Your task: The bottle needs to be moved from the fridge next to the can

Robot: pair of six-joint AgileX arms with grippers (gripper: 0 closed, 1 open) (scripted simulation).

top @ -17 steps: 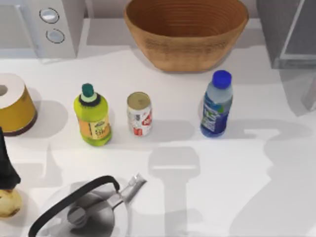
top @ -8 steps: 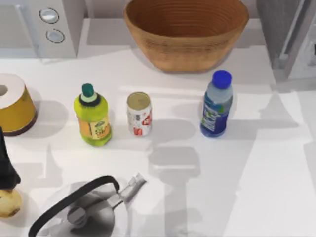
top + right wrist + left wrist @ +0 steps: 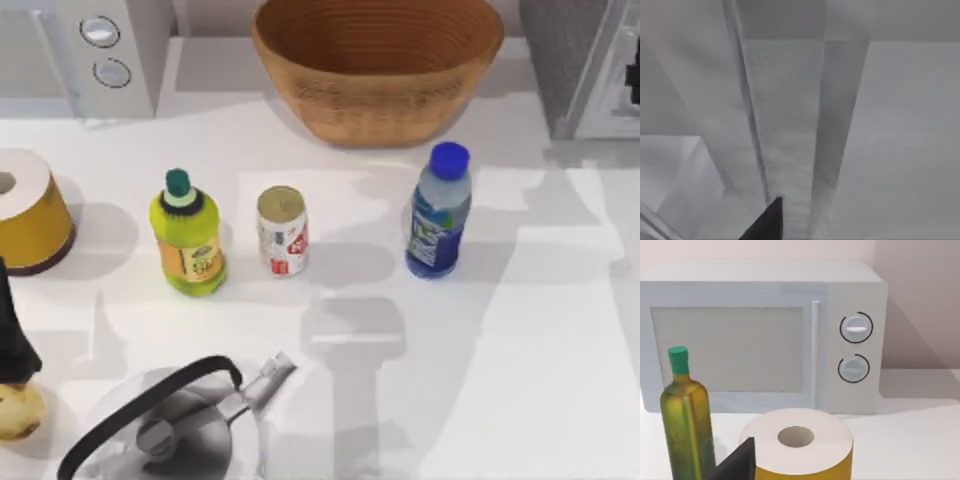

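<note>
Nearest the camera's low edge in the top view lies a grey kettle (image 3: 170, 430), and a dark shape of the left arm (image 3: 14, 340) sits parked at the table's left edge; whether its pincer is wide or narrow I cannot tell. Beyond, in one row, stand the yellow-green bottle (image 3: 188, 235), the can (image 3: 282, 231) and the bottle (image 3: 437, 212) – upright on the white table (image 3: 520, 380), out of the fridge (image 3: 585, 60), to the can's right with a clear gap between them. Farther back sit the wicker basket (image 3: 378, 65) and the microwave (image 3: 85, 50). The right gripper (image 3: 632, 85) is a dark sliver at the fridge in the far right corner – its jaw state I cannot tell. My judgement: placing is done, the fridge door is in hand; next calls for retreating clear
</note>
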